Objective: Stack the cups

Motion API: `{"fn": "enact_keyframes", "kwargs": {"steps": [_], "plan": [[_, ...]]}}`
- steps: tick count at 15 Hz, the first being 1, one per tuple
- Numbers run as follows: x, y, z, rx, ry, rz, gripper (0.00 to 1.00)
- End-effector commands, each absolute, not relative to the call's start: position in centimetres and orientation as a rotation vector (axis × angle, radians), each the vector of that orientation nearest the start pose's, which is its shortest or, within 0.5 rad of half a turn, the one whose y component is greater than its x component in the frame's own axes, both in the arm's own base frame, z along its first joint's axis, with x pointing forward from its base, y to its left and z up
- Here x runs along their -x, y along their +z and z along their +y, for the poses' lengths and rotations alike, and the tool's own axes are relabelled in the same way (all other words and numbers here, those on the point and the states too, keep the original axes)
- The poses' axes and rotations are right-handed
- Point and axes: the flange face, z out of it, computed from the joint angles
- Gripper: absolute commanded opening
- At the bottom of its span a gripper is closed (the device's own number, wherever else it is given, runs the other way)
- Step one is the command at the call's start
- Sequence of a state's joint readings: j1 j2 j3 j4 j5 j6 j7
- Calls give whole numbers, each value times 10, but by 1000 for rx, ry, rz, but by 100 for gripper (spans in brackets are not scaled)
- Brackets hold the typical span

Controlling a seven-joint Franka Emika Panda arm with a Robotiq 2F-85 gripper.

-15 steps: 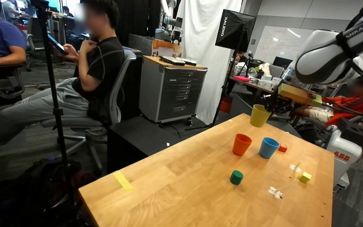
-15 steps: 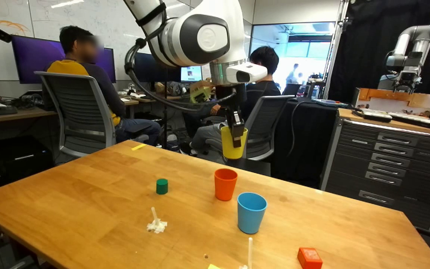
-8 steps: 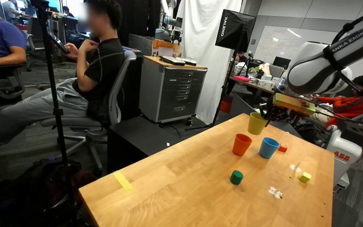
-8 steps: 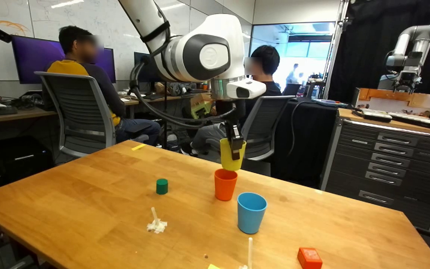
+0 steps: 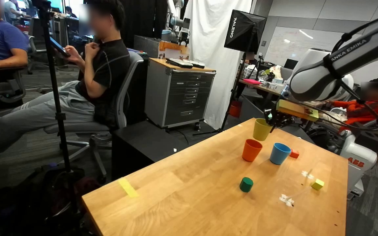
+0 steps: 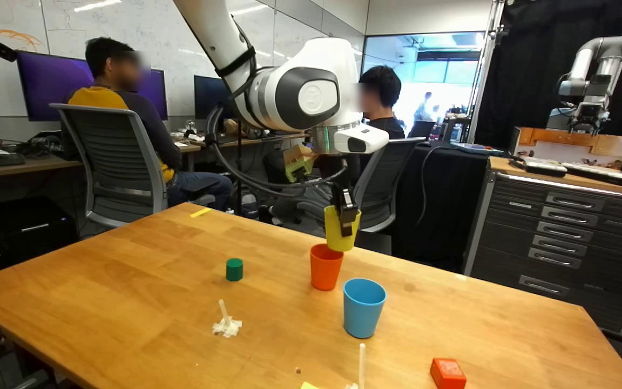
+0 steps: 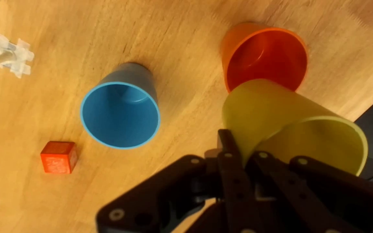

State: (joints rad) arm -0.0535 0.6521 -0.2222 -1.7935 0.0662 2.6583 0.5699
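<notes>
The yellow cup [image 6: 335, 237] hangs in the air, roughly upright, in my gripper [image 6: 346, 222]. The gripper is shut on its wall, with one finger [image 7: 227, 140] outside; the other is mostly hidden by the cup. The orange-red cup [image 6: 325, 270] stands upright and open on the table, also seen in an exterior view [image 5: 252, 150]. In the wrist view, the yellow cup [image 7: 267, 106] covers part of the rim of the orange-red cup [image 7: 270, 58]; whether they touch I cannot tell. The blue cup [image 6: 363, 313] stands upright beside it, empty in the wrist view [image 7: 121, 116].
On the wooden table [image 6: 127, 281] are a green cylinder block [image 6: 234, 269], a red block [image 6: 447, 373] and a yellow block [image 5: 317, 184]. A thin upright stick [image 6: 224, 313] is taped to the table, and another stick [image 6: 362, 364] stands nearer the camera. People sit around.
My gripper has lowered the yellow cup toward the orange-red cup's height and shifted it slightly sideways. The orange-red and blue cups have not moved.
</notes>
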Motion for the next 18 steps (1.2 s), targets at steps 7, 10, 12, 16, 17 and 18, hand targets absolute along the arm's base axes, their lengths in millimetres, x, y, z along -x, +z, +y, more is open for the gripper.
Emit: {"fn": "enact_keyframes", "kwargs": {"steps": [7, 10, 12, 16, 17, 18], "plan": [[-681, 203, -155, 2887, -378, 1244, 5], [-682, 202, -147, 2889, -375, 1231, 5], [-680, 200, -143, 2898, -373, 1222, 5], [-675, 198, -139, 2903, -364, 1218, 5], [-675, 198, -139, 2905, -366, 1215, 5], [-674, 199, -137, 2905, -367, 1213, 5]]}}
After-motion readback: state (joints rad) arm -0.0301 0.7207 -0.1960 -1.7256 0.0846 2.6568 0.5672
